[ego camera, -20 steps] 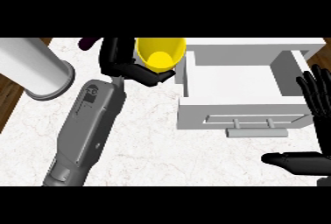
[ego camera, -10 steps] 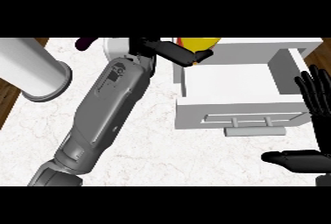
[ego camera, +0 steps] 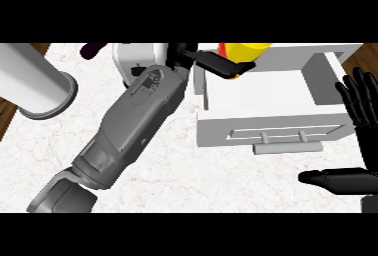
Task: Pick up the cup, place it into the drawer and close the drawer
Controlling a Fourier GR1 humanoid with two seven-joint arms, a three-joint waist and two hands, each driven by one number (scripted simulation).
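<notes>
A yellow cup (ego camera: 245,51) is at the top of the head view, above the back of the open white drawer (ego camera: 273,127). My left hand (ego camera: 214,62) is shut on it, a black finger crossing its lower side, and the picture's top edge cuts off the cup's upper part. The left forearm (ego camera: 136,125) stretches diagonally from the lower left. My right hand (ego camera: 360,107) stands open at the right edge beside the drawer's front, fingers up, its thumb (ego camera: 332,179) pointing left below it. The drawer's inside shows nothing in it.
A large grey-white cylinder (ego camera: 33,80) lies at the left on the marble counter (ego camera: 184,185). A white object (ego camera: 136,57) and a small dark purple thing (ego camera: 92,49) sit at the top behind my left wrist. Dark wood flooring shows at the far left.
My left hand has carried the cup to the right and further from me, from beside the drawer's left wall to over its back part. The right hand has stayed still.
</notes>
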